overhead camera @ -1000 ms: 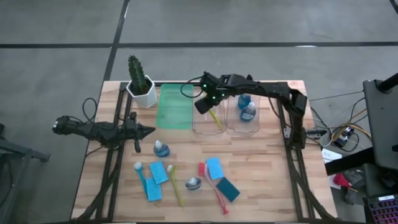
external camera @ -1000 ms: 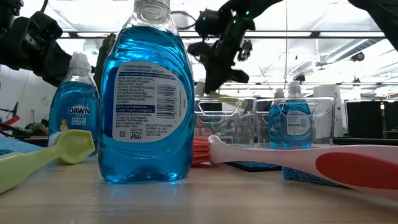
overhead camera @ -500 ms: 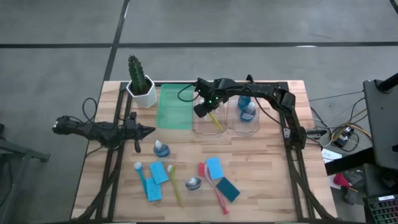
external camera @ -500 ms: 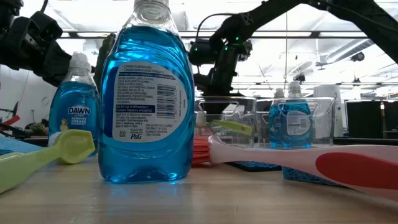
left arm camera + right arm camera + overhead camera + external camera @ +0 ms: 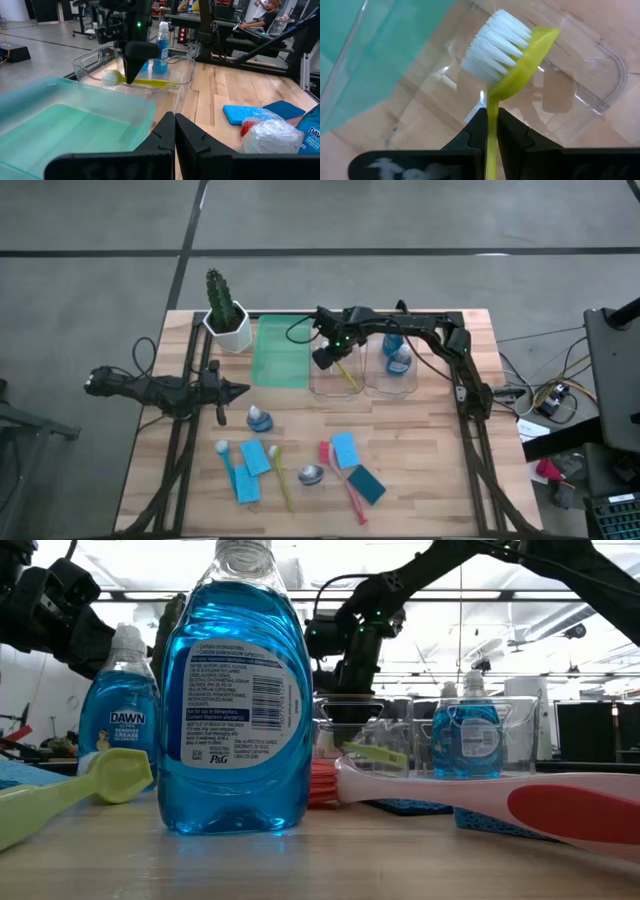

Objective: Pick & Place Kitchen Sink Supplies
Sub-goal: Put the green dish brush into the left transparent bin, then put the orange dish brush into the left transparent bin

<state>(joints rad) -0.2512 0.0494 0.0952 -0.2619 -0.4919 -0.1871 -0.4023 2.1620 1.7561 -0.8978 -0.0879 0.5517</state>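
Brushes: three lie on the table (image 5: 420, 480), a fourth yellow-green brush (image 5: 512, 60) pinched in right jaws; left jaws clenched.

Even, diffuse overhead light in the high view; wooden table (image 5: 400, 480) evenly lit, shadows short and soft. Low view strongly backlit by bright ceiling strip lights, so the arms read as near silhouettes; the big blue bottle (image 5: 236, 690) glows translucent, with glare on its cap. Nearest pink brush handle (image 5: 520, 802) soft, slightly out of focus. Left wrist view: background room sharp enough, green bin (image 5: 60, 125) close and blurry. Right wrist view: brush bristles (image 5: 495, 45) crisp, clear bin plastic shows reflections, possibly some motion blur.
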